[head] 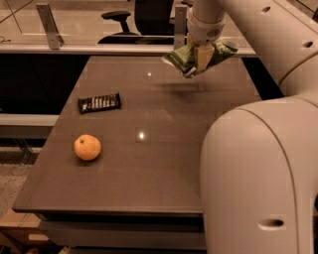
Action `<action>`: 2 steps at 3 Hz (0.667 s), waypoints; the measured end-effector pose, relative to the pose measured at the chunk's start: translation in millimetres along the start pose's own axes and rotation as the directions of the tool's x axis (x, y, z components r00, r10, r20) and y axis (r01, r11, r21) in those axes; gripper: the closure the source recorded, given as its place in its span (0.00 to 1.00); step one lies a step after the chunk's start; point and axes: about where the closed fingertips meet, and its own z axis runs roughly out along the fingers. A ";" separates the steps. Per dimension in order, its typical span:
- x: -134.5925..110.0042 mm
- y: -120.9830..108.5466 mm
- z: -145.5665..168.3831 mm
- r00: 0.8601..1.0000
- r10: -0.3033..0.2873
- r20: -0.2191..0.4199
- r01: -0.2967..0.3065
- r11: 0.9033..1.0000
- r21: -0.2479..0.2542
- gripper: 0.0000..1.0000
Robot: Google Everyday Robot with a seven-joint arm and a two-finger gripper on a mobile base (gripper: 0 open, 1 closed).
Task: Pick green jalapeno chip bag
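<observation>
The green jalapeno chip bag [178,59], a crumpled shiny foil snack packet with pale edges, sits at about one o'clock from the middle of the dark brown rectangular table [149,183]; it hangs clear of the tabletop, tilted, with its lower corner pointing toward seven o'clock and a faint shadow on the surface beneath it; the pincer [202,60] comes down from twelve o'clock on the white robot arm [258,173] and is clamped on the bag's middle, one tan finger [202,53] showing across the front of the foil. A flat black candy bar wrapper [100,102] lies at ten o'clock on the table, well apart from the bag; a round orange fruit [87,147] rests at eight o'clock, nearer the front edge and below the wrapper. Beyond the table's far edge, at eleven o'clock, stands a black office chair [144,15].
</observation>
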 end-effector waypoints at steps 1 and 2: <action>-10.1 9.3 -26.0 0.997 -0.049 0.057 0.046 0.998 0.052 1.00; -19.8 23.7 -49.9 0.986 -0.122 0.115 0.112 0.990 0.091 1.00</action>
